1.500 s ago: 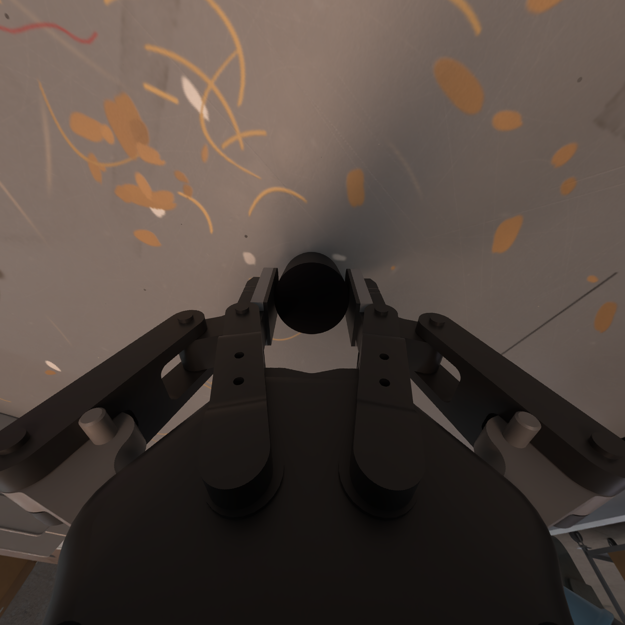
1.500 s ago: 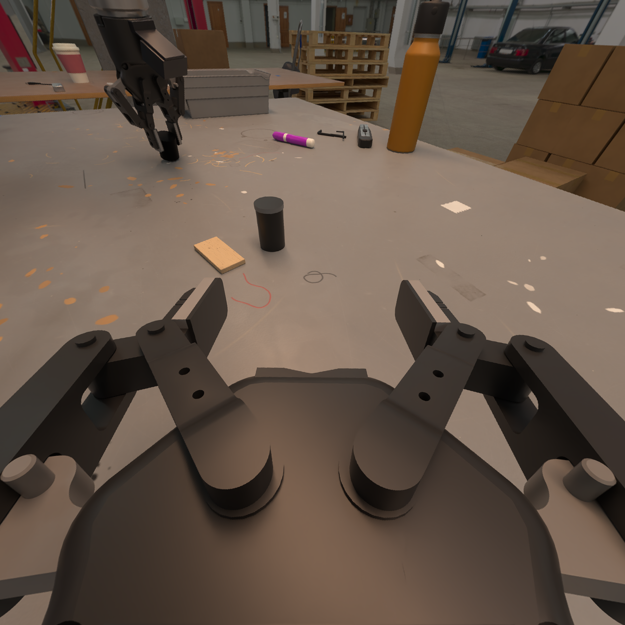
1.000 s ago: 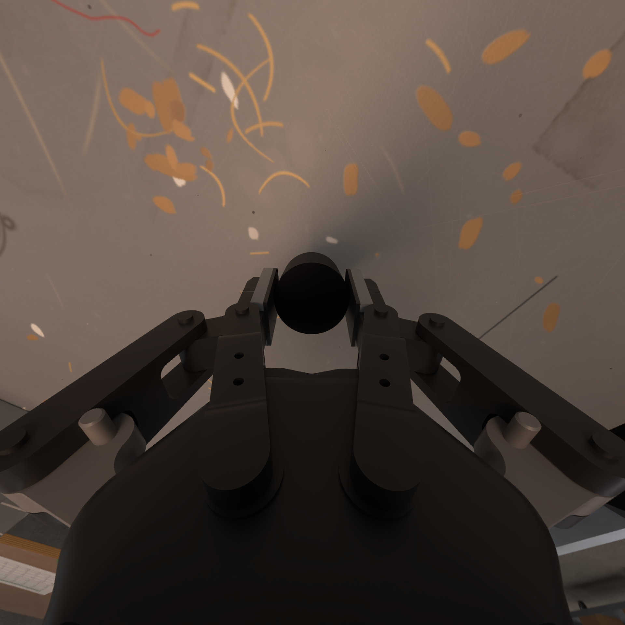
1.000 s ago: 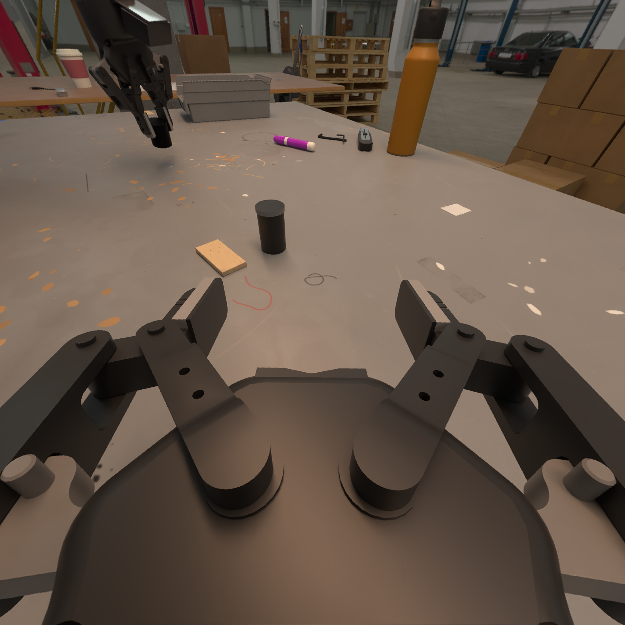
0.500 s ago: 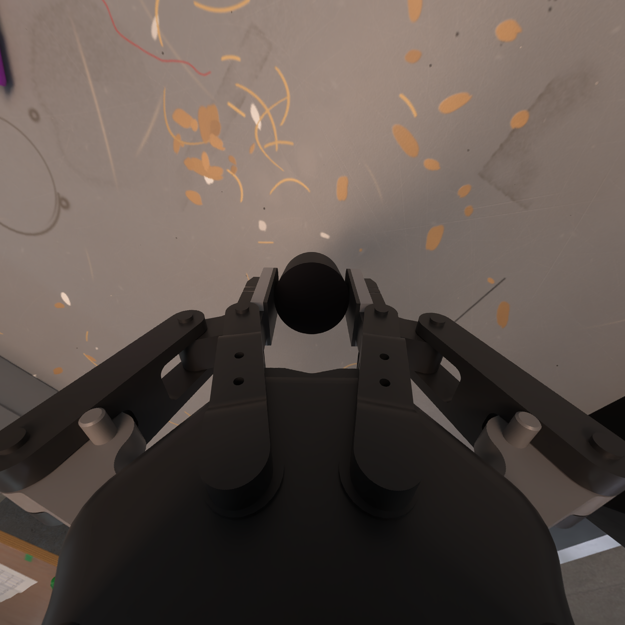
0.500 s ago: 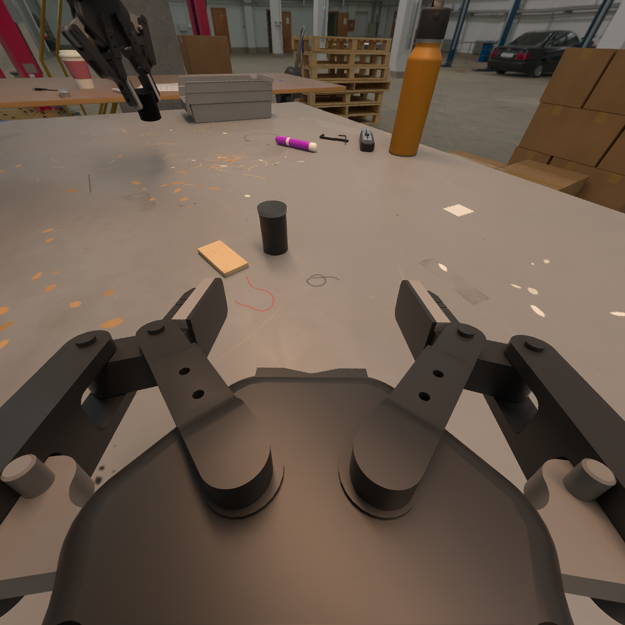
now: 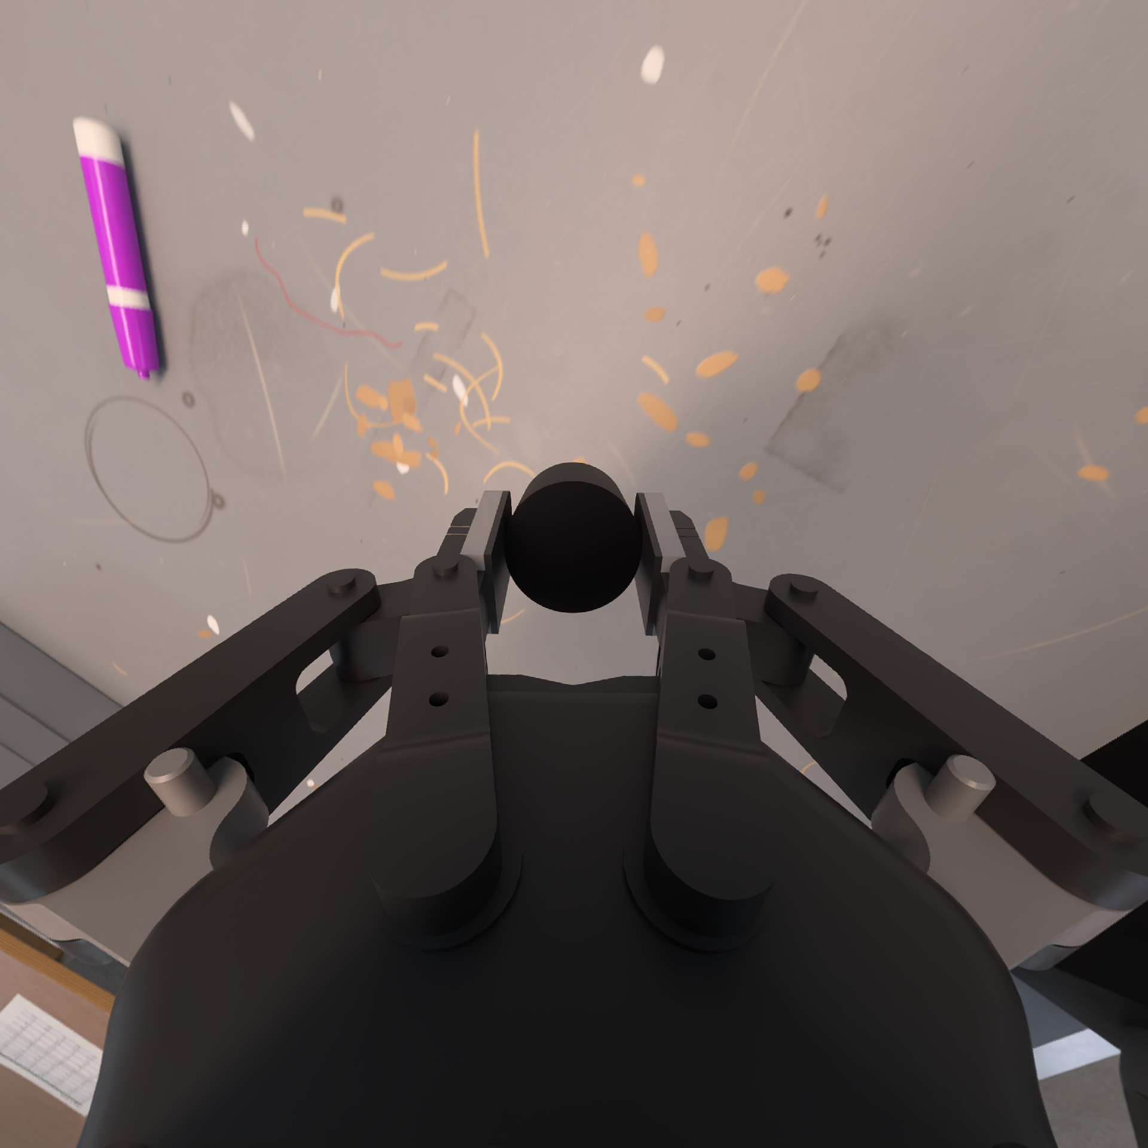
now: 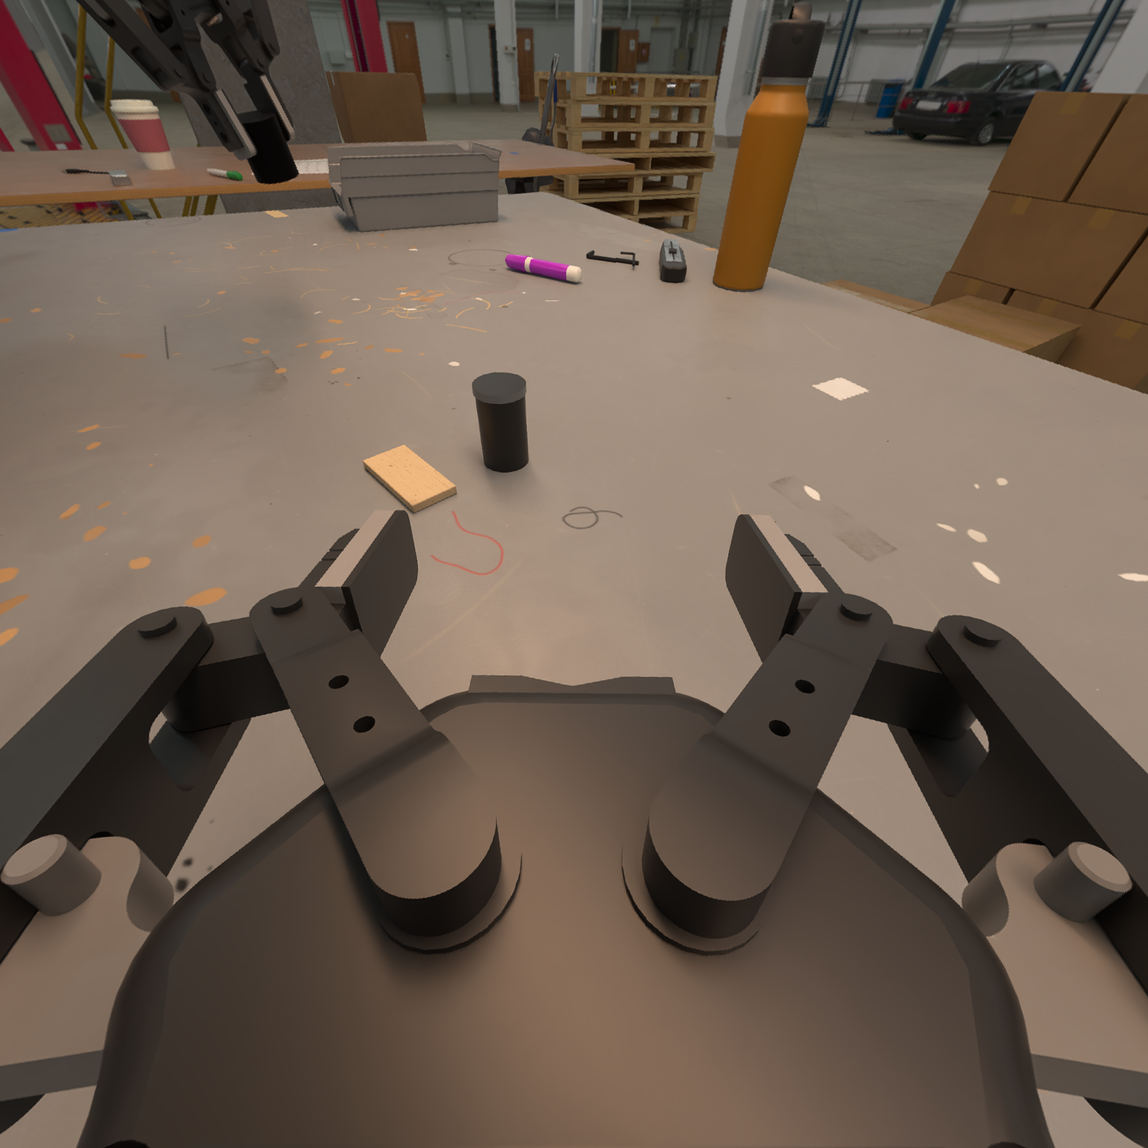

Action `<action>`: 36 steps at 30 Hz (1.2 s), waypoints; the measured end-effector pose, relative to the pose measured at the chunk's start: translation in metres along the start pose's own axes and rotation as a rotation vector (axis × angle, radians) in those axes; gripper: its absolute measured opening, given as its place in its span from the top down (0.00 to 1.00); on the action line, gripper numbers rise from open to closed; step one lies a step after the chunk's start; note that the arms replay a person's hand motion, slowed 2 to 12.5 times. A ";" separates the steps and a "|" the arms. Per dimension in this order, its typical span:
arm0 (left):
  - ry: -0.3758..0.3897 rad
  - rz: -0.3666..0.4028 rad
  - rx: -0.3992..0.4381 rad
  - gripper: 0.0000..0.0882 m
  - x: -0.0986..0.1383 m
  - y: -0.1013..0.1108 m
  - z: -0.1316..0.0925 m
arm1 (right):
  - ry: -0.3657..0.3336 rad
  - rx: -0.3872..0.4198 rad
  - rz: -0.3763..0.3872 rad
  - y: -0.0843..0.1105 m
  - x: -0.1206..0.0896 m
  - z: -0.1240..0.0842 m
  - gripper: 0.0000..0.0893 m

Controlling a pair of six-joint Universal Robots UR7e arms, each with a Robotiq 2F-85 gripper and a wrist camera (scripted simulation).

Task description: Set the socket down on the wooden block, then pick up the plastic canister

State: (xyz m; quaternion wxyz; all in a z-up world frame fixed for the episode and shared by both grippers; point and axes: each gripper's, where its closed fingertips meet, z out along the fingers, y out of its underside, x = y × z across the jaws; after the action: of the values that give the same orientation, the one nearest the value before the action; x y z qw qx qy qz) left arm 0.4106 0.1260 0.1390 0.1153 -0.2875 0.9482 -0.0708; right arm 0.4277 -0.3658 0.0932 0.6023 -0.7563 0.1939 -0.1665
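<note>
Bare table point(image 8: 683, 385) all around wooden block point(image 8: 409, 477); only plastic canister point(image 8: 501, 428) stands upright just beside it. Marker point(image 8: 542, 268), orange bottle point(image 8: 765, 180), grey trays point(image 8: 417, 186) sit far back, well apart. Right gripper point(image 8: 570, 559), jaws spread, faces unobstructed tabletop.

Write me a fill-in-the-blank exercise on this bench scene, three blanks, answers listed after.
1. The left gripper is shut on the ____.
2. The wooden block lies flat, apart from the upright black ____.
3. The right gripper hangs over the table with its jaws ____.

Missing words: socket; canister; open
</note>
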 end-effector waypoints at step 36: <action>0.233 0.191 -0.011 0.60 0.147 -0.184 0.099 | 0.007 0.000 -0.001 0.000 0.002 -0.003 0.04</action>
State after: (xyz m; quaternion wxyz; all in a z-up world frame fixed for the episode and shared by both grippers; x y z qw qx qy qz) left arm 0.4147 -0.1150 0.0541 0.0091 -0.1865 0.9785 -0.0872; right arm 0.4283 -0.3694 0.0940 0.6014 -0.7559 0.1956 -0.1691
